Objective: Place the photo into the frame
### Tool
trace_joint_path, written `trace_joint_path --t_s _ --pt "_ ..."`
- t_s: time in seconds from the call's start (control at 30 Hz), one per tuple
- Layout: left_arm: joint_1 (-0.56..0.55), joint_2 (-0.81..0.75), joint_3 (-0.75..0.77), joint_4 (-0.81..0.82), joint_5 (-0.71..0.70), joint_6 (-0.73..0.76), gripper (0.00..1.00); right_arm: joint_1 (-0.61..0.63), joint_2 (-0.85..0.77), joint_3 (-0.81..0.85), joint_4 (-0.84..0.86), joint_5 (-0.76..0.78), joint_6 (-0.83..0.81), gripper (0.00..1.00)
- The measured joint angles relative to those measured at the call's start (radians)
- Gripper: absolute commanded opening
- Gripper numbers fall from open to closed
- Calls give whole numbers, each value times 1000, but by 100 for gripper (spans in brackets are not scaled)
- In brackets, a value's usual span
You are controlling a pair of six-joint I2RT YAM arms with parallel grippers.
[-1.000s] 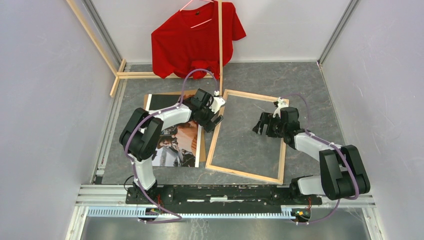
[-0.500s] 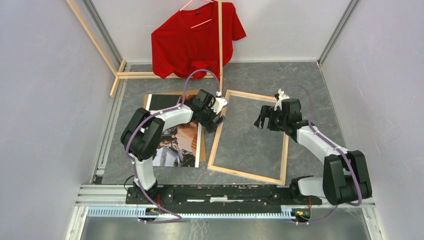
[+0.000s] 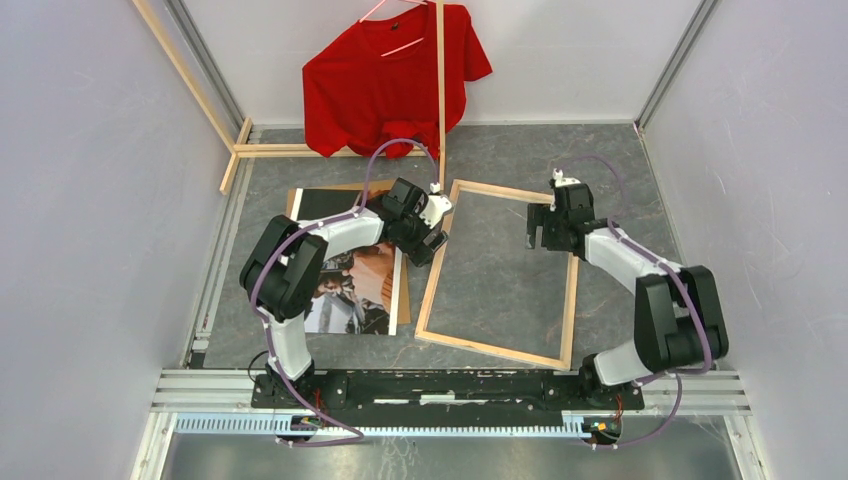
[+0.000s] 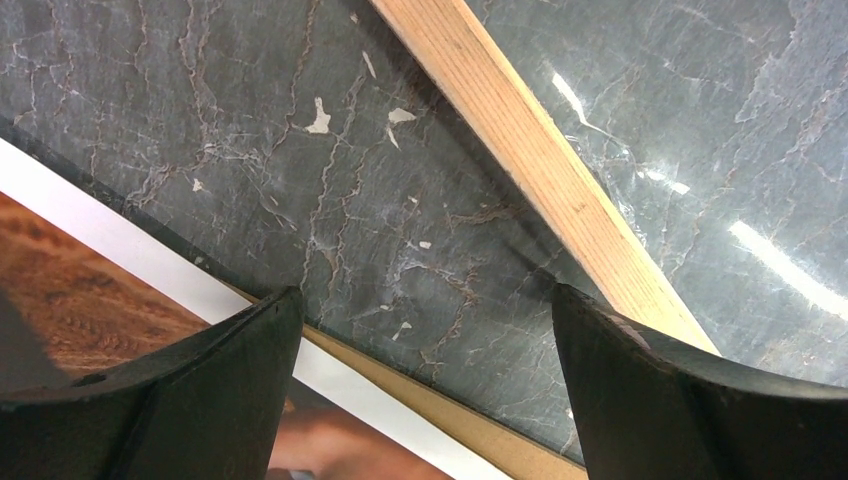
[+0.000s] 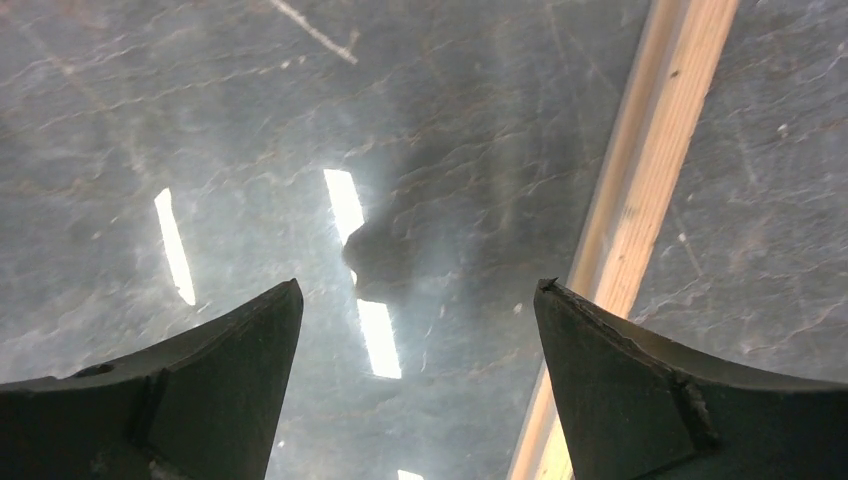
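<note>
Pale wood frame [image 3: 428,290] lies flat on the grey worktop [image 3: 600,160]. The photo [image 3: 360,290] lies face up just left of it, on cardboard [image 3: 405,305]. The left pincer [image 3: 434,240], jaws apart, hovers between them. The right pincer [image 3: 540,238], jaws apart, hovers near the frame's right rail.

Bright, even overhead light throws strip glare inside the frame [image 5: 640,200], with soft blurred shadows.

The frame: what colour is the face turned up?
Pale bare wood; the frame shows best in the top external view.
</note>
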Motion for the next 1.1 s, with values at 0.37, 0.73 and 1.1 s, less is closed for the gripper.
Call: trace_joint_path --t_s 0.37,0.73,1.1 --pt "2 -12 -14 -7 6 12 100 -6 181 111 -9 106 -27 92" --pt "2 -12 -14 -8 8 13 100 -26 174 153 -34 39 -23 98" --pt "1 -12 -14 -8 8 13 100 -204 -194 -14 -18 -24 24 98"
